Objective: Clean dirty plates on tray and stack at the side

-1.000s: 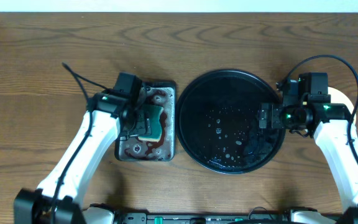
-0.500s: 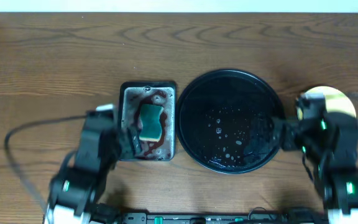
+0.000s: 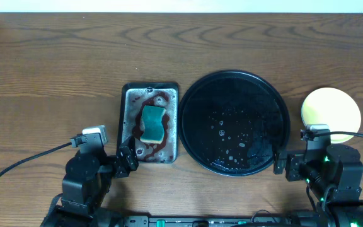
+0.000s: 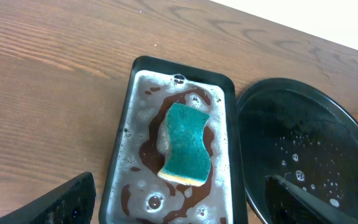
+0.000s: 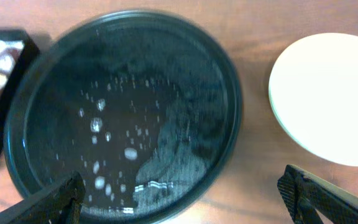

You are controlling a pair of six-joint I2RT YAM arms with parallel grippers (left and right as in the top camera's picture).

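Observation:
The black tray (image 3: 232,88) sits at table centre, holding only water droplets; it also shows in the right wrist view (image 5: 55,74) and the left wrist view (image 4: 328,124). A pale yellow plate (image 3: 331,107) lies on the table right of the tray, seen too in the right wrist view (image 5: 328,93), with another plate's rim showing just under it. My left gripper (image 3: 126,162) hangs open and empty near the front edge, below the pan (image 4: 185,208). My right gripper (image 3: 281,165) is open and empty by the tray's front right rim (image 5: 179,199).
A rectangular metal pan (image 3: 131,101) with brown liquid and foam stands left of the tray, touching it; a green sponge (image 3: 152,123) lies in it, as the left wrist view shows (image 4: 185,143). The table's back edge is at the top.
Both arms have pulled back to the front edge. The left gripper left the sponge in the pan. The right arm moved off the plate stack, uncovering the yellow plate.

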